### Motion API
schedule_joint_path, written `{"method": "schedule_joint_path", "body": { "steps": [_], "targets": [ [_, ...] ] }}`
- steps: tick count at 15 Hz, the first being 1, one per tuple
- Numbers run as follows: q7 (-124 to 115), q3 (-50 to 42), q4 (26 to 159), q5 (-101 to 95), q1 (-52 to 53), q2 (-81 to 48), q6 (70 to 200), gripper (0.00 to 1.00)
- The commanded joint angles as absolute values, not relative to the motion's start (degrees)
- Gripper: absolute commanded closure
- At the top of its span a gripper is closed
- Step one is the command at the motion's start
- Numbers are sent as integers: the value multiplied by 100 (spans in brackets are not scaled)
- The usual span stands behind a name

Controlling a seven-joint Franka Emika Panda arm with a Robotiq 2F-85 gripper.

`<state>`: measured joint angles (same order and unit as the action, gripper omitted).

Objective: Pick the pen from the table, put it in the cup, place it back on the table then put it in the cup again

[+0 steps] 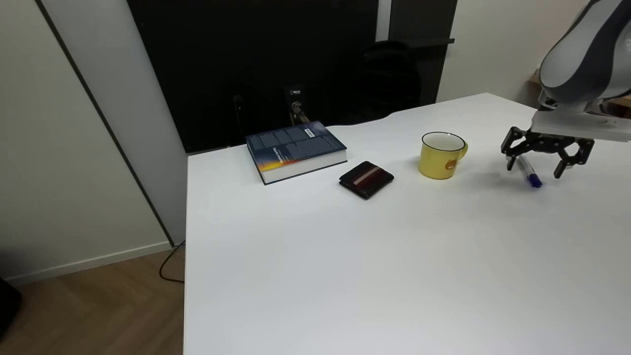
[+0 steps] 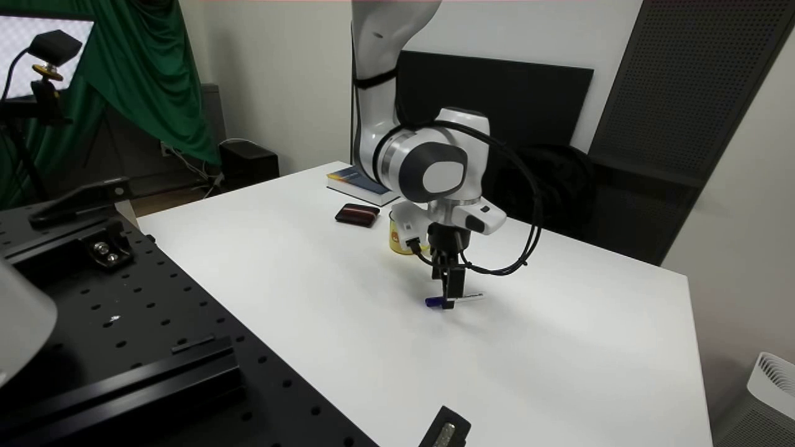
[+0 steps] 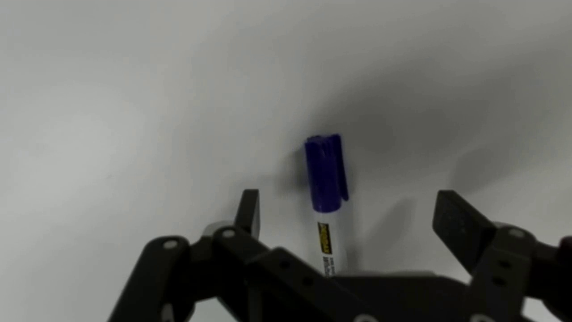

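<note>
The pen (image 1: 530, 172) lies flat on the white table (image 1: 355, 276). It has a blue cap and a white body. In the wrist view the pen (image 3: 325, 179) points away from the gripper; its rear end is hidden behind the gripper body. My gripper (image 1: 535, 167) is open above the pen, one finger on each side, touching neither side. In the wrist view the pen is nearer the left finger of the gripper (image 3: 348, 201). The yellow cup (image 1: 435, 161) stands upright beside the gripper, its handle toward it. In an exterior view the arm partly hides the cup (image 2: 397, 241).
A dark wallet (image 1: 366, 179) lies beyond the cup, and a thick blue book (image 1: 297, 150) beyond that. Both also show in an exterior view, the wallet (image 2: 358, 215) and the book (image 2: 360, 185). A black perforated mounting plate (image 2: 143, 323) borders the table.
</note>
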<state>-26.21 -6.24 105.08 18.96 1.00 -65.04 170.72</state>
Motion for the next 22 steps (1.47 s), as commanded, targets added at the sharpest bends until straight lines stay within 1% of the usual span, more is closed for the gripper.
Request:
{"method": "schedule_joint_path", "body": {
  "steps": [1,15,16,17,18,19,21,22],
  "targets": [
    [-2523,-715,10166,1846,107,-6726,16854,0],
    [-2432,-693,10178,1854,123,-6806,16807,0],
    [-2433,-691,10183,1856,124,-6808,16810,25],
    [-2428,-695,10186,1851,131,-6812,16814,25],
    [-2433,-702,10197,1851,148,-6810,16833,31],
    [-2448,-712,10190,1854,172,-6804,16849,40],
    [-2482,-739,10160,1859,223,-6804,16838,52],
    [-2499,-766,10154,1860,252,-6803,16839,60]
  ]
}}
